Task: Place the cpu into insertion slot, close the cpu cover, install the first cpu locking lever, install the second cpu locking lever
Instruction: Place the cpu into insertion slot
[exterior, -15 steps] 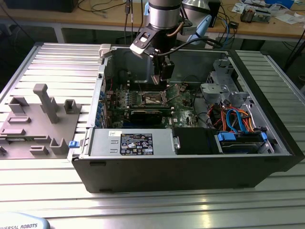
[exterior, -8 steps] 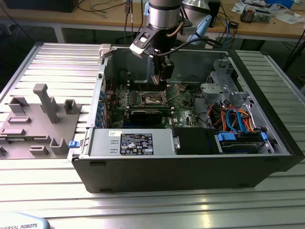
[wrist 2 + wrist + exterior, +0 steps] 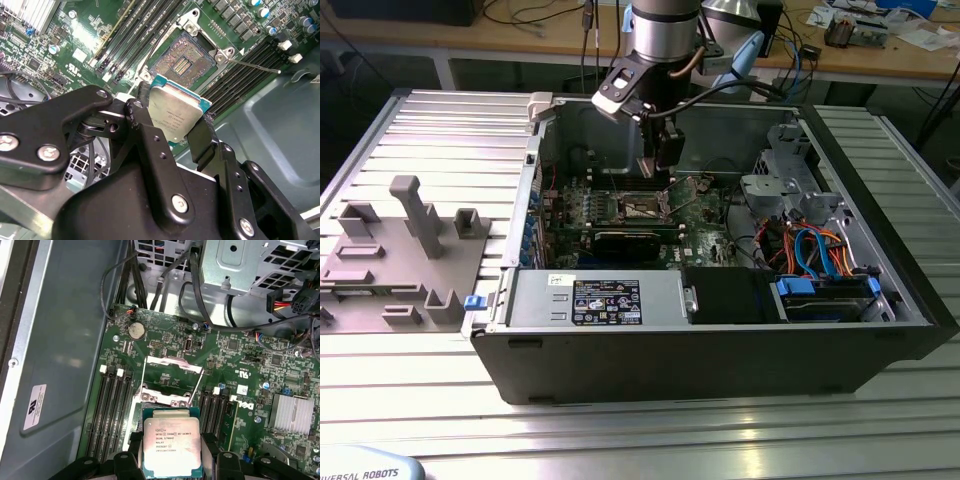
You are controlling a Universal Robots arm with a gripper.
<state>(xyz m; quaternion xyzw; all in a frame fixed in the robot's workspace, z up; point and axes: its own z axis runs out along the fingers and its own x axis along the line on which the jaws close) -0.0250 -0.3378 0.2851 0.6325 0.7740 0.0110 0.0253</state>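
First step in hand: cpu carried, not yet seated.
Black gripper (image 3: 175, 122) fingers (image 3: 145, 130) clamp the small flat square silver-topped cpu (image 3: 176, 114) by its edges, close over the square dark shiny-rimmed insertion slot (image 3: 181, 62) without touching it; seating likely calls for squaring its corners before lowering.

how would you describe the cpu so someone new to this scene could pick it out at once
Look inside the open computer case, over the green motherboard. There the arm's black pincer grips the cpu by two opposite edges, near the empty insertion slot. It is the one flat square with a silvery-grey top, unlike the dark socket and long black memory slots.
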